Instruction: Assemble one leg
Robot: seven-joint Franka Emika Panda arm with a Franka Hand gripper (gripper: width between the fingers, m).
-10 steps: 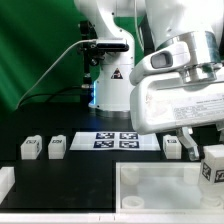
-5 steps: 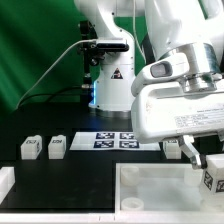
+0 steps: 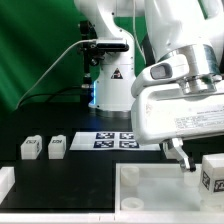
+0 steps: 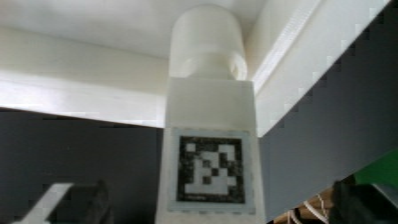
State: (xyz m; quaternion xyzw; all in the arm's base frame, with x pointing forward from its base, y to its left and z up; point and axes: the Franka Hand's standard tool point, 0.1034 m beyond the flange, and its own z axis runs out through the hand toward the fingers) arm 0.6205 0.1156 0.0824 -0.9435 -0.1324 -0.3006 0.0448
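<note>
My gripper (image 3: 200,166) is open beside a leg (image 3: 213,177), a small white block with a black-and-white tag, at the exterior view's right, over the right part of the large white tray (image 3: 150,172). In the wrist view this leg (image 4: 210,120) fills the middle, tag facing the camera and rounded end pointing away toward the tray's white rim (image 4: 294,45). A grey fingertip (image 4: 57,205) shows beside it. Two more legs (image 3: 30,148) (image 3: 57,146) stand at the left. Another leg (image 3: 170,144) stands partly hidden behind my finger.
The marker board (image 3: 118,139) lies behind the tray. The white robot base (image 3: 110,80) stands at the back in front of a green curtain. A white block (image 3: 5,182) sits at the left front edge.
My gripper has moved down and slightly to the exterior view's right and has opened, letting go of the leg. The other legs have not moved.
</note>
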